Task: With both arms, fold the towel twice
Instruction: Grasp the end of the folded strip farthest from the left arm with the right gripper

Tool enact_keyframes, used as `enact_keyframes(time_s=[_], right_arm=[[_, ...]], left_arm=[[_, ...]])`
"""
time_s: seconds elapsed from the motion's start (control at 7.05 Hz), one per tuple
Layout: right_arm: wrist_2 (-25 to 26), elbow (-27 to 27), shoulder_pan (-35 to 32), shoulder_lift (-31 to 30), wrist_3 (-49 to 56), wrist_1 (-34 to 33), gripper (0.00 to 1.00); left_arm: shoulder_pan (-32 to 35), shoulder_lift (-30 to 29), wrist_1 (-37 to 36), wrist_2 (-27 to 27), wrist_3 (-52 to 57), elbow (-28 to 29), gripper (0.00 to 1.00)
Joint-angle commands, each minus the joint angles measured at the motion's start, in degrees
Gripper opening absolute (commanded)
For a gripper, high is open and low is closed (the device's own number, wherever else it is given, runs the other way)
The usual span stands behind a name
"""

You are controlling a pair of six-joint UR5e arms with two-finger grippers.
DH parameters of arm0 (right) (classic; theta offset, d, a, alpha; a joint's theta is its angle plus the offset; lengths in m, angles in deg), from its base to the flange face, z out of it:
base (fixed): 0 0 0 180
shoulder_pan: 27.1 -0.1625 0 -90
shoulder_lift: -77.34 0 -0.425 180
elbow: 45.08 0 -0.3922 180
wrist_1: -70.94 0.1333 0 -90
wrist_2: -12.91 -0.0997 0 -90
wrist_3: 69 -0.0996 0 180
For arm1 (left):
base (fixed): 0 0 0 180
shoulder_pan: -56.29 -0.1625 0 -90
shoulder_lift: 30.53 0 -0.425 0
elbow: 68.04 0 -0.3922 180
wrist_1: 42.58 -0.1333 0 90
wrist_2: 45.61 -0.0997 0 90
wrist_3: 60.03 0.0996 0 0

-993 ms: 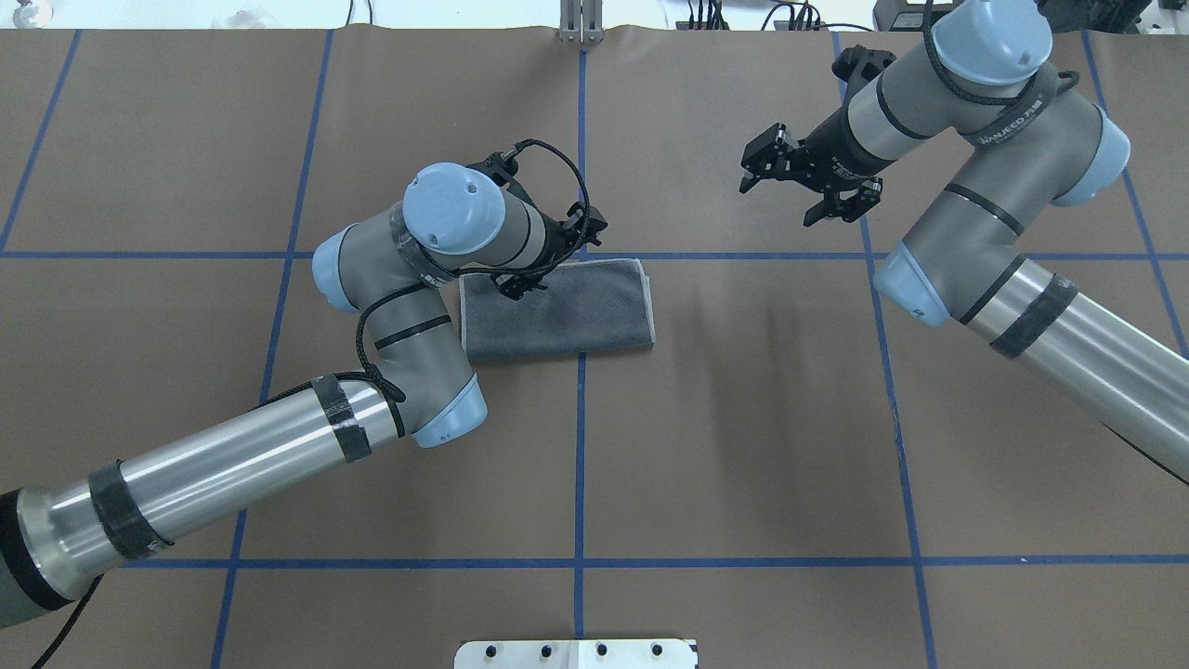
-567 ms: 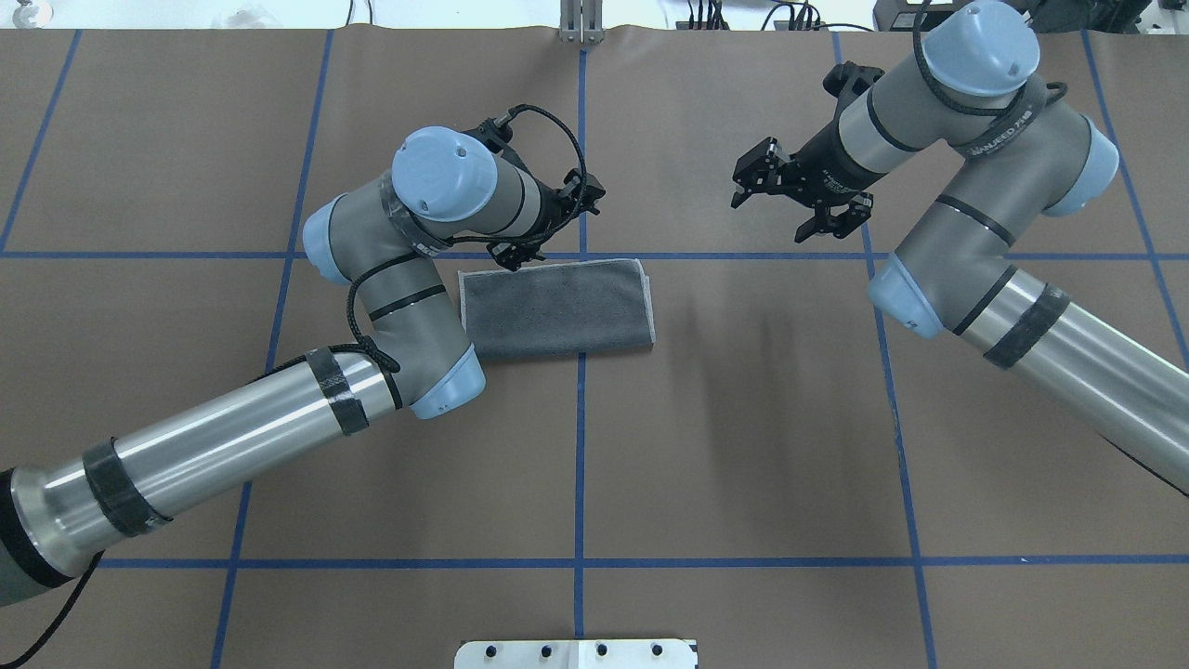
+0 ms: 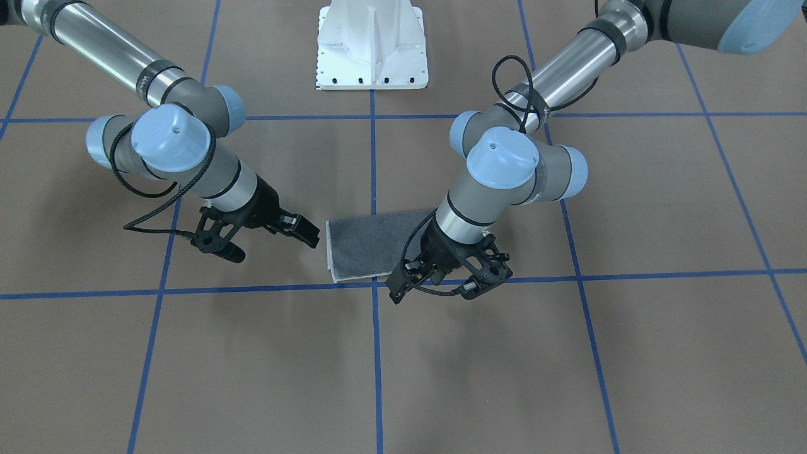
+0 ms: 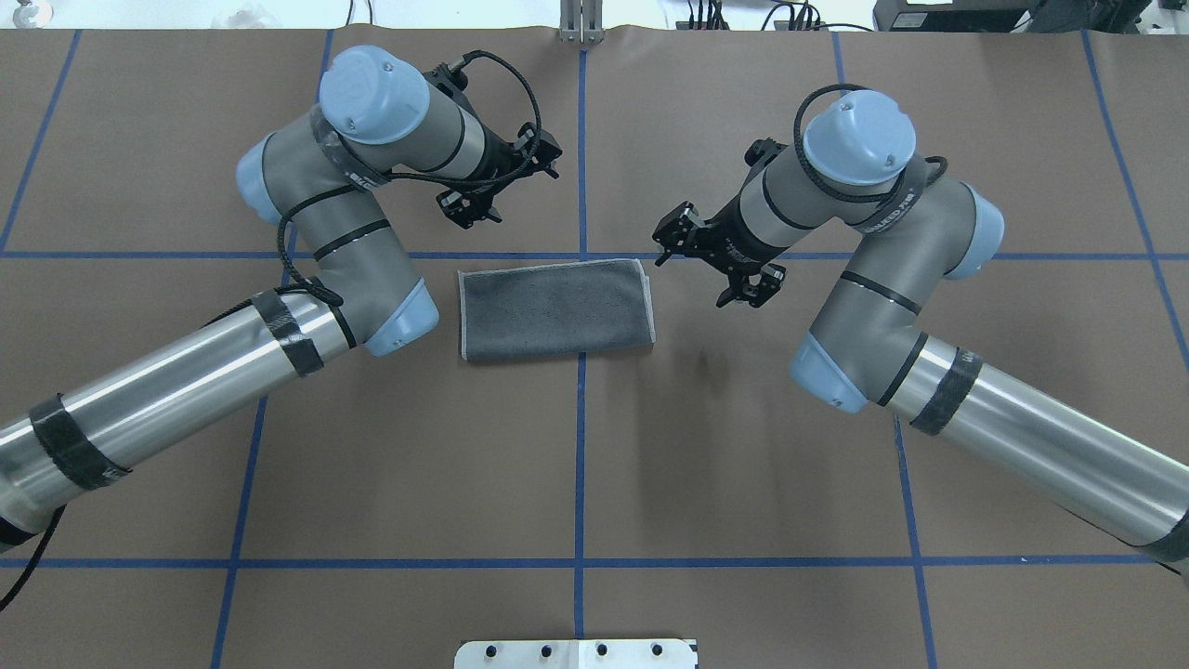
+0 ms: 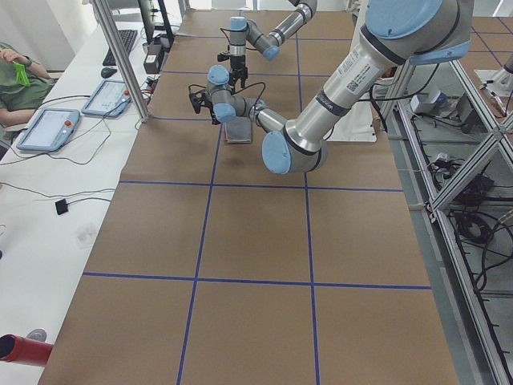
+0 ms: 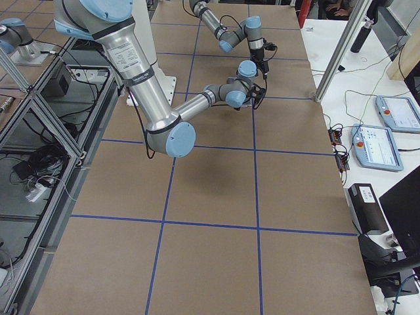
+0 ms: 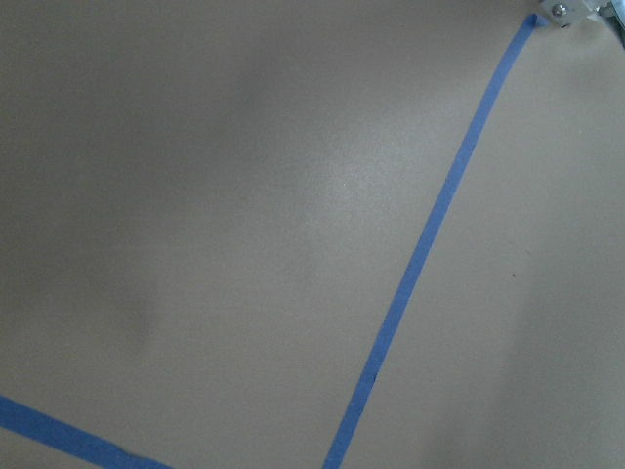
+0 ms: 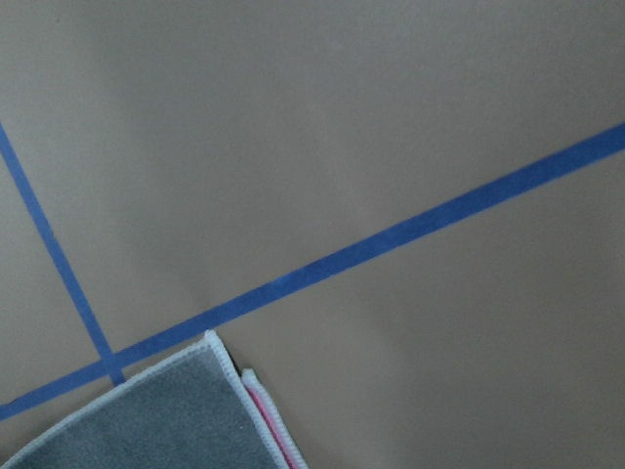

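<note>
On the brown table (image 4: 743, 446) the folded towel (image 4: 555, 308) lay untouched. The left gripper (image 4: 506, 181) hung at its eleven o'clock and the right gripper (image 4: 699, 269) at two o'clock, both spread wide and empty.

Robotics lab: brown table (image 4: 743, 465) taped in blue grid lines (image 4: 580, 446), aluminium framing (image 5: 122, 60), control tablets (image 5: 48, 128) and keyboard (image 5: 127, 42) on side bench (image 5: 40, 257).

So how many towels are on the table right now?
1. The towel lies folded, grey side up, mid-table; the left gripper and right gripper are both open and off it.
</note>
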Motion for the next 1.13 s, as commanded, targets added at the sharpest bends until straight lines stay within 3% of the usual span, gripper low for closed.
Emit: enact_keyframes(time_s=[0.0, 0.28, 0.99], right_arm=[[4.22, 0.73, 3.09, 1.90, -3.47, -0.50, 0.98], [6.96, 2.22, 5.81, 5.22, -2.95, -6.45, 0.99], [8.20, 2.93, 7.24, 4.36, -2.59, -7.00, 0.94]], left_arm=[[2.24, 4.03, 0.42, 3.27, 0.90, -3.03, 0.99], [2.34, 4.22, 0.34, 3.28, 0.90, -3.23, 0.99], [2.51, 4.22, 0.42, 3.45, 1.34, -3.23, 0.99]])
